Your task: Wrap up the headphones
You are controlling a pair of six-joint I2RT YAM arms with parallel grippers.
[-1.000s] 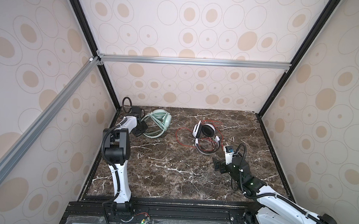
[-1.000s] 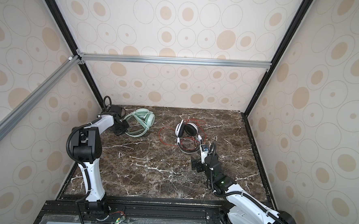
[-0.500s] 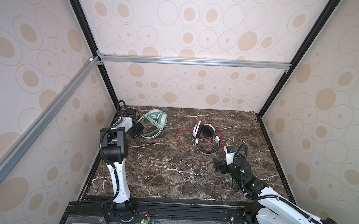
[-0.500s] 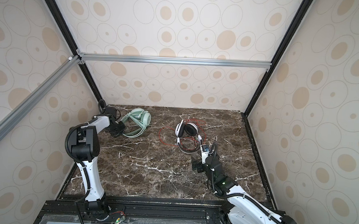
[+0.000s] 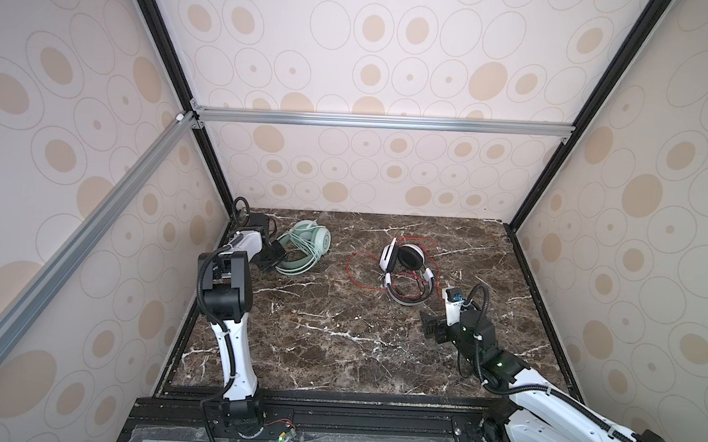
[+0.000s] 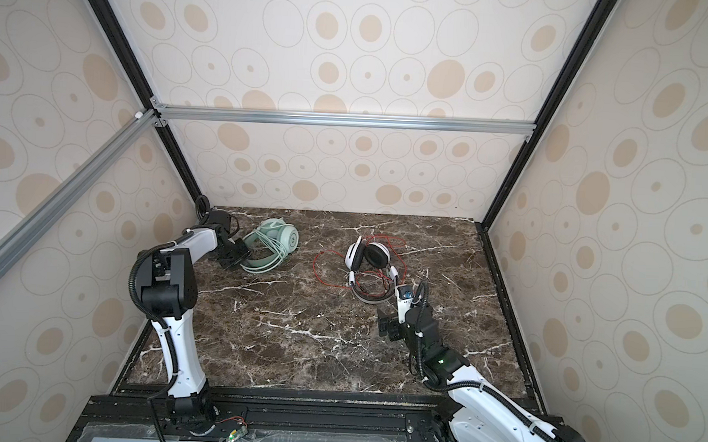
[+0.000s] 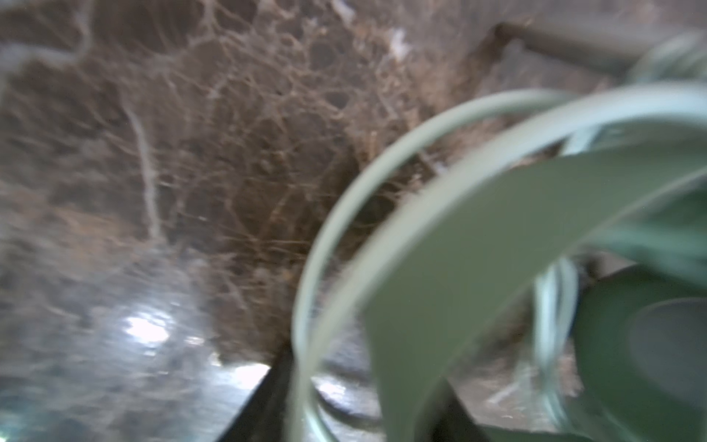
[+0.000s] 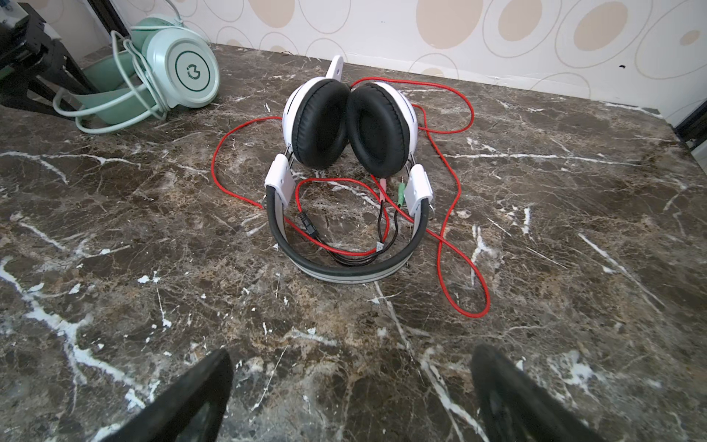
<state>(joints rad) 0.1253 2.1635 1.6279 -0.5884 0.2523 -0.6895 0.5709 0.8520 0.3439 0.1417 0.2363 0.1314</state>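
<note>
Right wrist view shows the white-and-black over-ear headphones (image 8: 344,130) lying near the middle of the dark marble tabletop (image 8: 153,229). Their cups are together, the grey headband (image 8: 344,269) is toward the camera, and the thin red cable (image 8: 451,214) sprawls in loose loops around and through them. The right claw (image 8: 352,356) hovers short of the band, spread wide and empty. The mint-green over-ear headphones (image 5: 305,248) lie at the back left, with the pale green cable (image 8: 134,76) looped over them. The left claw (image 5: 273,256) sits at their headband, but the blurred left wrist view leaves its grip unclear. Both pairs look light, hard and likely to slide on polished stone. The limp cable seems best pinched near its plugs (image 8: 390,191) while the stiff band is steadied.
</note>
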